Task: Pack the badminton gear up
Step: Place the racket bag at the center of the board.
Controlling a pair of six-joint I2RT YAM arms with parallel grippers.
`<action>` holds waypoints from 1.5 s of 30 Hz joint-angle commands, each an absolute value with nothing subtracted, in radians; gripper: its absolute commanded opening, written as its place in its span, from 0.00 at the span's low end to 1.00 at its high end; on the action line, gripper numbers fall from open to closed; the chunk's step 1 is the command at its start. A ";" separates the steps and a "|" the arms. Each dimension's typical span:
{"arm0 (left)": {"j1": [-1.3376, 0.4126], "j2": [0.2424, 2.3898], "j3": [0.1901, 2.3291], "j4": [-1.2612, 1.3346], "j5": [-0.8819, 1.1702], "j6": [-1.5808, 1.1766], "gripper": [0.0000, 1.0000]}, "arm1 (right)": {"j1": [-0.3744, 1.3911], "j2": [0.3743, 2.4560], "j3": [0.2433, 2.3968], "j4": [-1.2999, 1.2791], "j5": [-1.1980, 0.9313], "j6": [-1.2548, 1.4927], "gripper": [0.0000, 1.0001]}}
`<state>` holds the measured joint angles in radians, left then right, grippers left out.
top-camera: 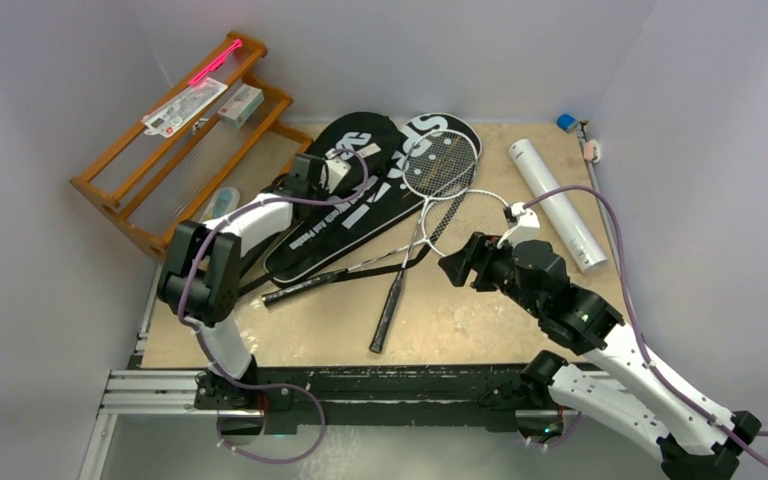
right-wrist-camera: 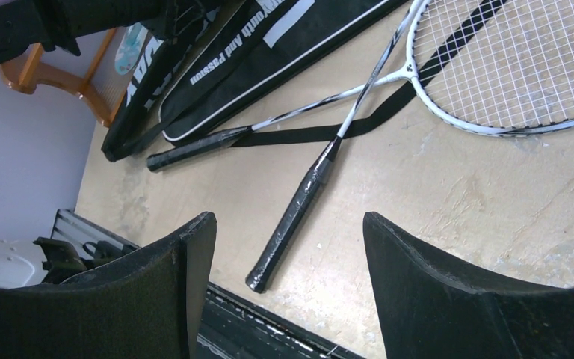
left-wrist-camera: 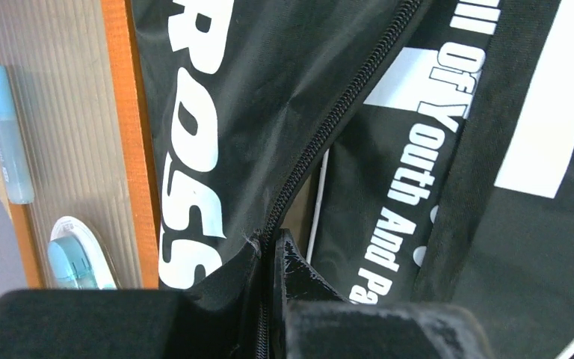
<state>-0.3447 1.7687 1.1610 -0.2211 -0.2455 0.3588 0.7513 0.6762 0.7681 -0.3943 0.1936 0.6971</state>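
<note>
The tan table (top-camera: pixel 460 335) sits between white walls. At far left, the left gripper (left-wrist-camera: pixel 273 258) is clamped on the zipper edge of the CROSSWAY cover (left-wrist-camera: pixel 217 90), and that thin fabric may slip free. The crossed rackets (top-camera: pixel 388 308) lie at centre. The right gripper (top-camera: pixel 455 268) hovers near them, jaws apart. Lifting one handle could drag the other.

The left arm (top-camera: pixel 250 215) rises from the near edge of the table (top-camera: pixel 460 330), folds at the elbow and reaches toward the far left. There the left gripper (top-camera: pixel 332 172) is closed tight, its fingers (left-wrist-camera: pixel 389 329) pinching a fold of the black cover (left-wrist-camera: pixel 217 90). The right arm (top-camera: pixel 610 345) leans in from the near right corner toward the middle of the table, and the right gripper (top-camera: pixel 457 268) hangs above the surface with jaws wide apart and nothing between them.
</note>
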 commanded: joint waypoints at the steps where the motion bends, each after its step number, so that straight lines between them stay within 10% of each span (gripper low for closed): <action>1: -0.323 1.815 1.215 -0.181 -0.224 0.321 0.00 | 0.750 0.671 0.774 -0.363 0.187 0.698 0.74; 23: -0.389 1.983 1.400 -0.537 0.455 0.220 0.00 | 0.749 0.649 0.796 -0.374 0.189 0.695 0.74; 45: -0.363 1.783 1.283 -0.344 -0.355 0.157 0.00 | 0.749 0.844 0.762 -0.384 0.312 0.897 0.67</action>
